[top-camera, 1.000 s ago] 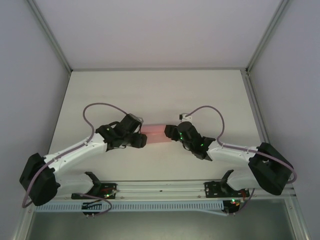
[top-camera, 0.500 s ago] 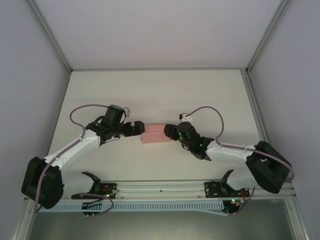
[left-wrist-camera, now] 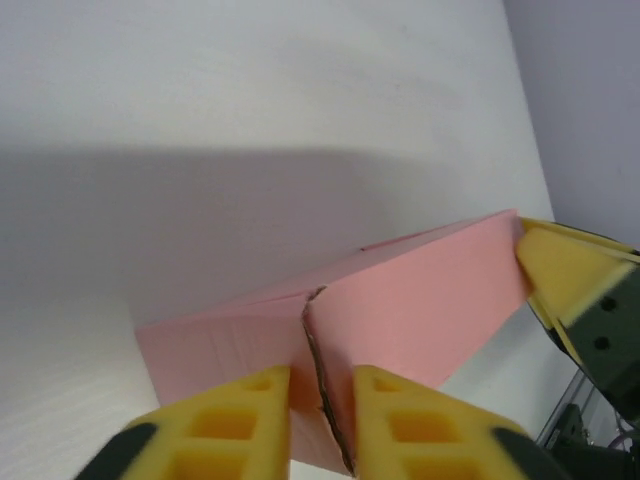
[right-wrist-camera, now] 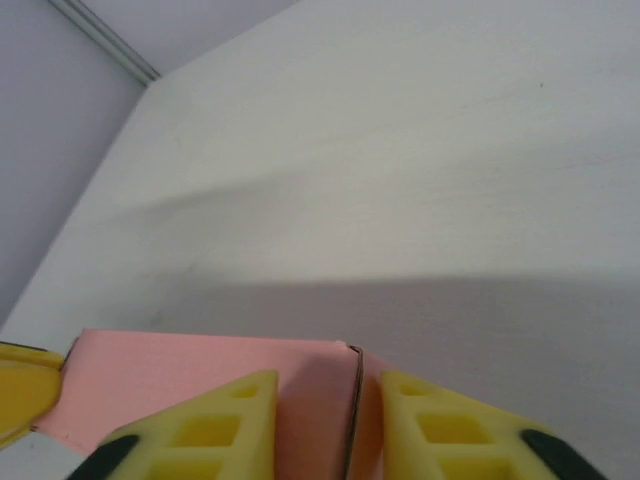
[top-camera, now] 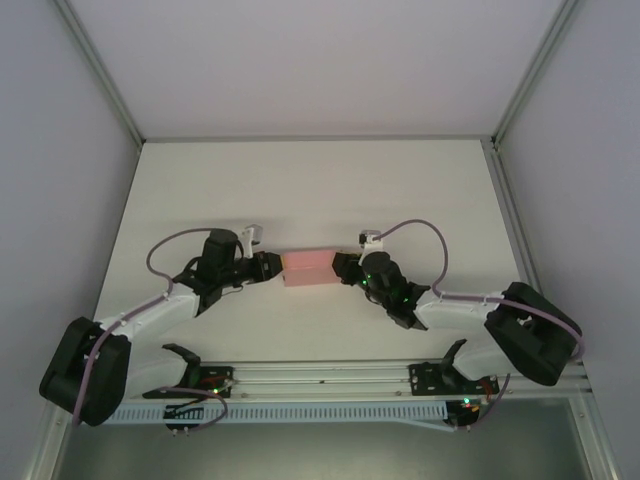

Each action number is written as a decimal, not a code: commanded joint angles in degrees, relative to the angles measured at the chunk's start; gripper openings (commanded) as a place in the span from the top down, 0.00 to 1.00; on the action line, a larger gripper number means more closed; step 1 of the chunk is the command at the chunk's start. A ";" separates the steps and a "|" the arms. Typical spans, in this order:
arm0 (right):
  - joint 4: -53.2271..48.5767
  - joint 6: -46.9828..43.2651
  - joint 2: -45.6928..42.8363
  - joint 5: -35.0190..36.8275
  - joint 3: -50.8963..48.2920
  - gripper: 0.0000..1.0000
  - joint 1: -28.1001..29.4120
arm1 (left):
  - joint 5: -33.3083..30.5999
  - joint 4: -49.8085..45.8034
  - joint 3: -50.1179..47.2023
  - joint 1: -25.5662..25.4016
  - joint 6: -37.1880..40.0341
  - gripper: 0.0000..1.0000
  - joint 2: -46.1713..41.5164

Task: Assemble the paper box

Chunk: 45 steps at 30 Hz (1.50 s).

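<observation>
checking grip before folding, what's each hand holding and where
Both hold the paper box: left hand pinches a card edge at its left end, right hand one at its right end.

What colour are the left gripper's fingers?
Yellow. The fingers of the left gripper show best in the left wrist view, closed on the pink box.

The tabletop point(top-camera: 320, 180) was plain white and matte. The pink paper box point(top-camera: 308, 267) lay near its middle, a soft shadow beside it.
</observation>
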 commanded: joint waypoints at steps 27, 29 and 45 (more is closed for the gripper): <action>-41.83 -11.05 -5.11 1.75 23.96 0.40 -2.57 | -17.01 -26.54 25.57 0.10 10.61 0.00 2.10; -41.35 -18.18 -5.11 -3.52 25.93 0.17 -3.13 | -21.13 -28.82 27.66 0.46 11.63 0.00 2.01; -84.91 -88.07 19.50 -20.35 57.71 0.00 -3.57 | -32.71 -30.63 29.21 7.48 17.91 0.00 -2.69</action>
